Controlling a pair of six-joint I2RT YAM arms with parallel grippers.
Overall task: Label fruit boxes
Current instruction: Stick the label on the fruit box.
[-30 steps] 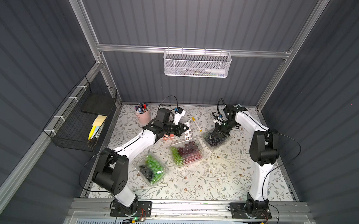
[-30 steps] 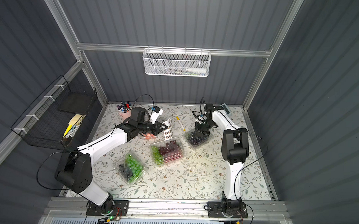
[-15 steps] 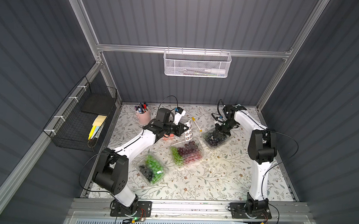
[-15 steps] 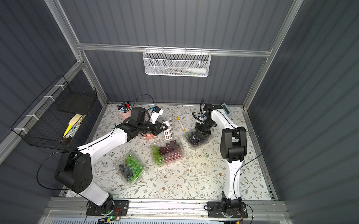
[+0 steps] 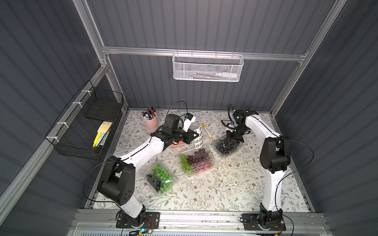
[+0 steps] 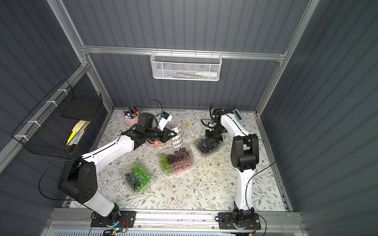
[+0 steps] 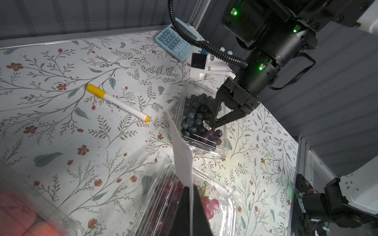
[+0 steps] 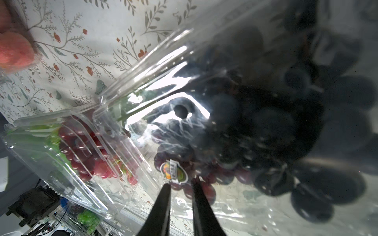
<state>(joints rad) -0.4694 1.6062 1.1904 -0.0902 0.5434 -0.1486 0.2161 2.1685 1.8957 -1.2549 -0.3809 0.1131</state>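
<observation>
Four clear fruit boxes lie on the floral table. The dark grape box is at the back right. My right gripper hovers at its lid, slightly open with nothing between the fingers. A round sticker sits on the lid just past the fingertips. The red-and-green grape box is mid-table and the green-and-black grape box nearer the front. The strawberry box is largely hidden under my left arm. My left gripper is shut on the white sticker sheet.
A yellow-capped marker lies between the arms. A pink cup of pens stands at the back left and a calculator in the back right corner. A black wire basket hangs on the left wall, a white mesh one on the back wall.
The right gripper's fingers have parted from shut, and the sticker stays on the dark grape box lid. The left arm and the sheet have not moved.
</observation>
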